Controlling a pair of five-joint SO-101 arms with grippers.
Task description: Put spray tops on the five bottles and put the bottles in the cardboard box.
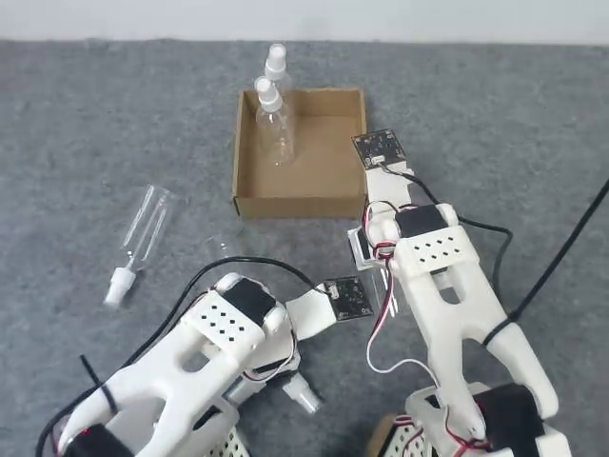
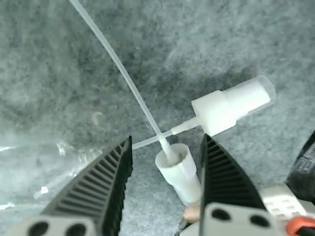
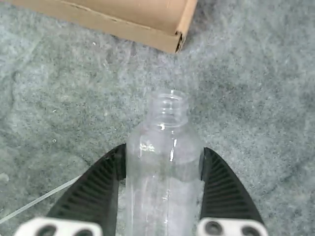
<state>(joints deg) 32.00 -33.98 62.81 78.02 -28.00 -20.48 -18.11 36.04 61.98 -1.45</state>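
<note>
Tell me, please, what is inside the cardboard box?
One clear bottle with a spray top stands inside the cardboard box, near its far left corner. A second capped bottle behind it may be inside or beyond the wall. The near wall hides some floor.

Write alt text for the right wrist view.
The right gripper clasps a clear, capless bottle by its shoulders, its open neck pointing toward a corner of the cardboard box. Grey carpet lies beneath.
</note>
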